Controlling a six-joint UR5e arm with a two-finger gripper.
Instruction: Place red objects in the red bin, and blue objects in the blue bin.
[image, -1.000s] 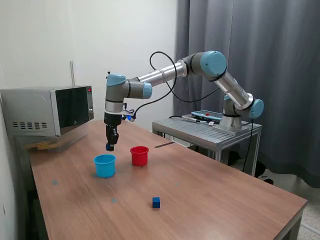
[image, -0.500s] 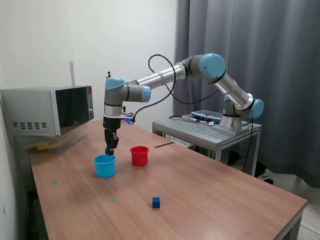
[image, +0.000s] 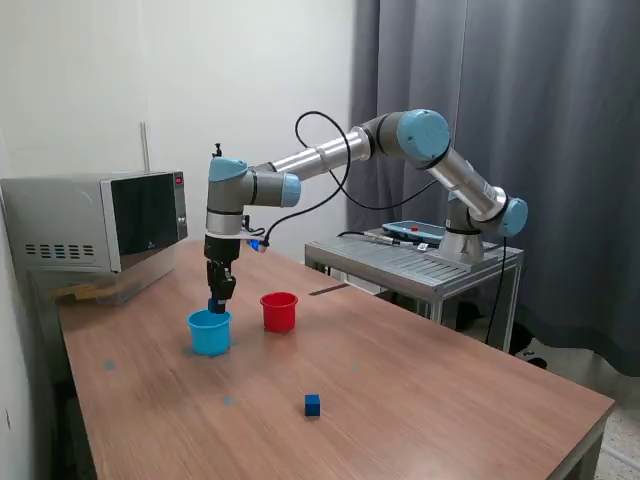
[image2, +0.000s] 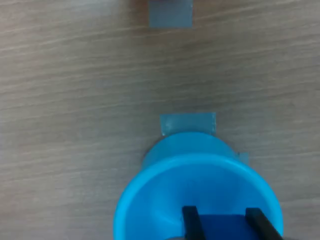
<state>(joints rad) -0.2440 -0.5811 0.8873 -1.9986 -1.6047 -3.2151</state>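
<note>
Hovering over blue cup (image: 209, 331), hand (image: 216, 301) clamped on blue cube (image2: 222, 226), fingers (image2: 190, 221) just above rim. Red cup (image: 279, 311) beside. Second blue cube (image: 313, 404) on counter (image: 420, 400), well apart.

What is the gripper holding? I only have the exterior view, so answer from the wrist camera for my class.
Observer: A dark blue cube sits between the gripper's fingers, seen over the open mouth of the light-blue cup.
Operator: Is anything already inside that cup?
Observer: The part of the cup floor that shows looks bare; the cube and fingers hide the rest.
Operator: Anything on the table near it?
Observer: Yes, grey-blue tape patches: one at the cup's base, another farther off.
</note>
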